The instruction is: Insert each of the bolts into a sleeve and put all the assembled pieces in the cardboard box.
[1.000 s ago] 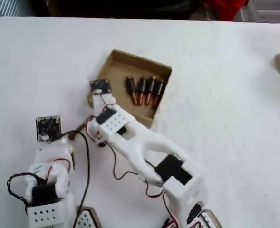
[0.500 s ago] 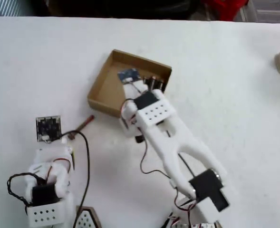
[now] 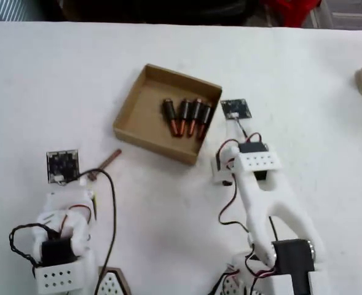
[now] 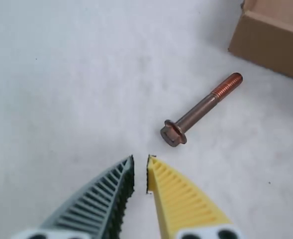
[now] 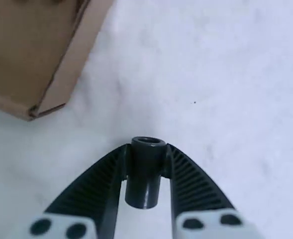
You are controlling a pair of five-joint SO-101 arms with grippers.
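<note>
left claw nearly closed and empty, right claw clamped around a black sleeve.

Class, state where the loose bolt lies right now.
In the high view the bolt lies left of the cardboard box, between it and the left gripper.

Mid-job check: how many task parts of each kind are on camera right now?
Assembled pieces in the cardboard box: 4
Loose bolt on the table: 1
Sleeve held in the right gripper: 1
Total: 6 parts
</note>
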